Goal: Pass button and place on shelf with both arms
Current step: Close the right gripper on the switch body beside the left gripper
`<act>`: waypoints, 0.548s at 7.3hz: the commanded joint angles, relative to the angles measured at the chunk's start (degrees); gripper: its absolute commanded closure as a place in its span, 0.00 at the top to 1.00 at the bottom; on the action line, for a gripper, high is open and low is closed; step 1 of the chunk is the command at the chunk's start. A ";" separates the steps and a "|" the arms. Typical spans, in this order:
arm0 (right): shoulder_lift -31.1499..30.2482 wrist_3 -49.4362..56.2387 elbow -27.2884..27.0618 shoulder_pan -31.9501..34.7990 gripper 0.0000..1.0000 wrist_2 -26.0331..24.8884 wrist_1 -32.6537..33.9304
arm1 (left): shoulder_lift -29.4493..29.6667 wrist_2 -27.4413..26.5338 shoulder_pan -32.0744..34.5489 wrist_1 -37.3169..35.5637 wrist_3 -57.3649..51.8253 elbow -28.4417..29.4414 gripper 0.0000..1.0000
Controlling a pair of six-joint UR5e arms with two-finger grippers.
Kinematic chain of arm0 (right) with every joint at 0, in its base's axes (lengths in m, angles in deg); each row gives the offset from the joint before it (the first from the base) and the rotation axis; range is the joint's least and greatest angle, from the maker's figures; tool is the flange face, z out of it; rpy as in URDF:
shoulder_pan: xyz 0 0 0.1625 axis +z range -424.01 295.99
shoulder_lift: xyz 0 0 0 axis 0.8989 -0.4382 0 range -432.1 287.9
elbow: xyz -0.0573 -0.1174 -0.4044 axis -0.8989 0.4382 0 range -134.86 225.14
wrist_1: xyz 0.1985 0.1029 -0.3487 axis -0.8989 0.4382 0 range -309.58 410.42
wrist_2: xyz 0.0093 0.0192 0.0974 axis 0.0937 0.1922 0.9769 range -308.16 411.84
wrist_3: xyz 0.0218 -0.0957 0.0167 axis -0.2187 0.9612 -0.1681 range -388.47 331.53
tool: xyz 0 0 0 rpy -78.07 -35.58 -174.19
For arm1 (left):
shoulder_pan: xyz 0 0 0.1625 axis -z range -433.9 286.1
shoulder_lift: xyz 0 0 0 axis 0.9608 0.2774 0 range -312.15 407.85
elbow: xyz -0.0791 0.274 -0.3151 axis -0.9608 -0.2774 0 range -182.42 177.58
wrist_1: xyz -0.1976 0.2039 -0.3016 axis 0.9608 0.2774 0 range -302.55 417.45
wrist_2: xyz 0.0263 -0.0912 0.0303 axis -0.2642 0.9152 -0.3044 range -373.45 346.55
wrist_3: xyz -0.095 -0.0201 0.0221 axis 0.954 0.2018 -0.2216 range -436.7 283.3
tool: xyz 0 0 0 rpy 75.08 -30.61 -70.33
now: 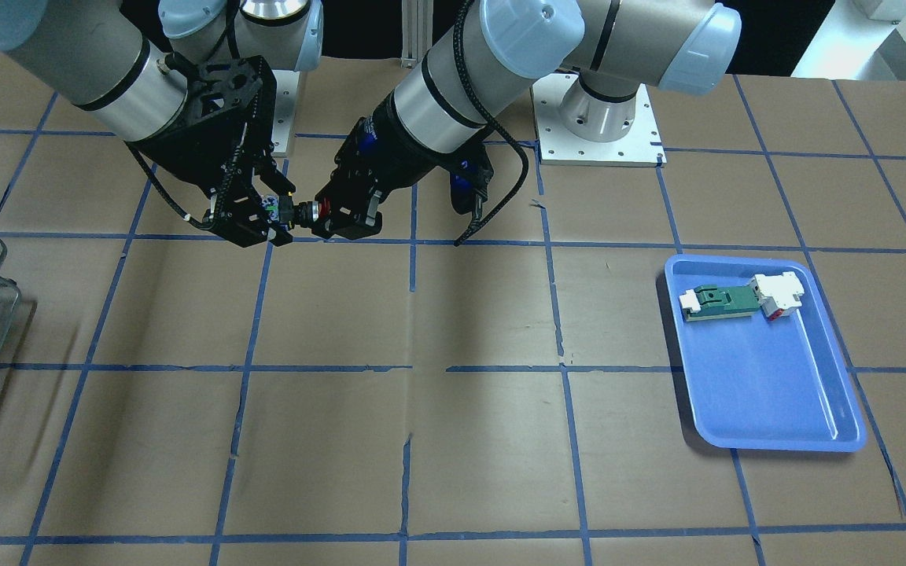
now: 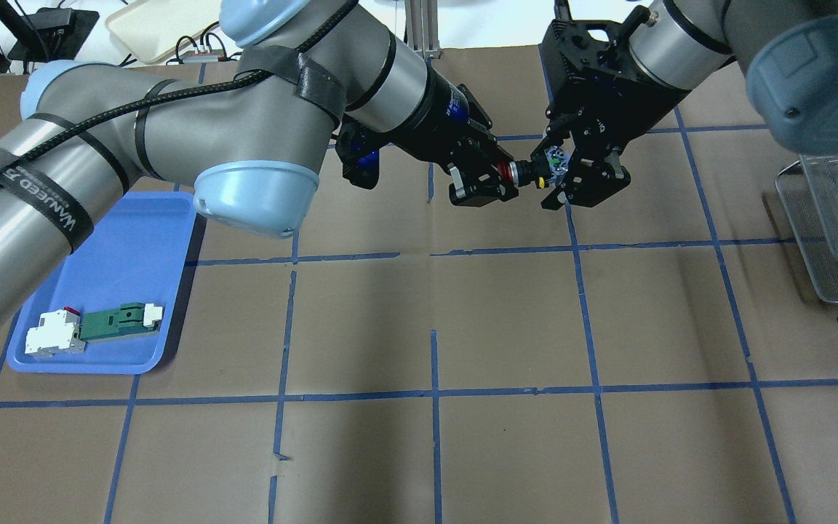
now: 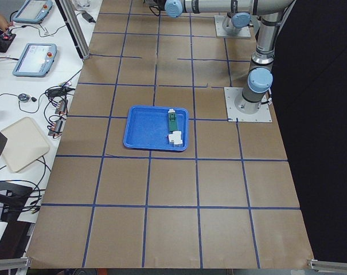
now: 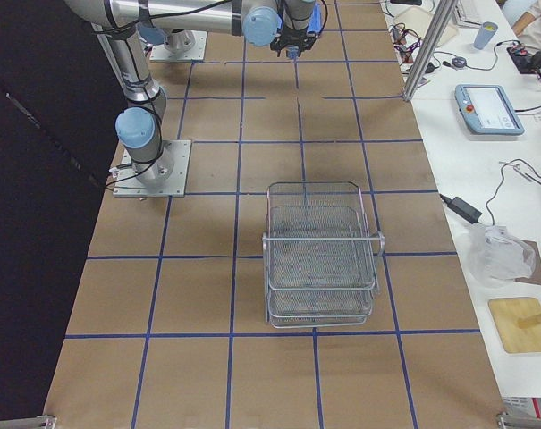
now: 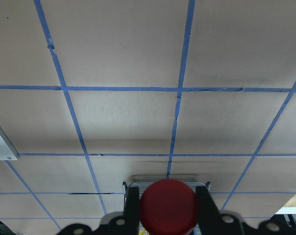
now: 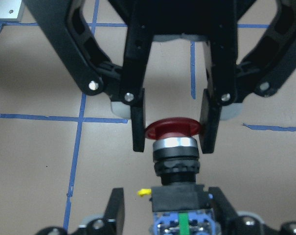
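Fingers (image 6: 117, 208) of the right hand (image 6: 167, 192) stand apart, flanking the blue-and-white block of the button (image 6: 174, 166), which hangs level above the tabletop (image 6: 35, 161) near the middle of its robot-side edge. Beyond it, the left hand (image 6: 173, 132) is clamped on the red head.

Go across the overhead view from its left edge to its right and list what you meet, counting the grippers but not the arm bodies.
blue tray → left gripper → button → right gripper → shelf
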 commanded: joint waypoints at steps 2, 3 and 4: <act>-0.28 0.10 -0.02 0.08 0.27 -0.09 2.24 | -0.43 0.06 0.00 0.27 0.06 0.01 0.00; -0.28 0.10 -0.02 0.00 0.26 -0.09 2.33 | -0.42 0.06 0.09 -0.07 0.06 0.01 0.00; -0.28 0.10 0.07 0.00 0.25 -0.09 2.33 | -0.42 0.06 0.01 -0.16 0.06 0.01 0.00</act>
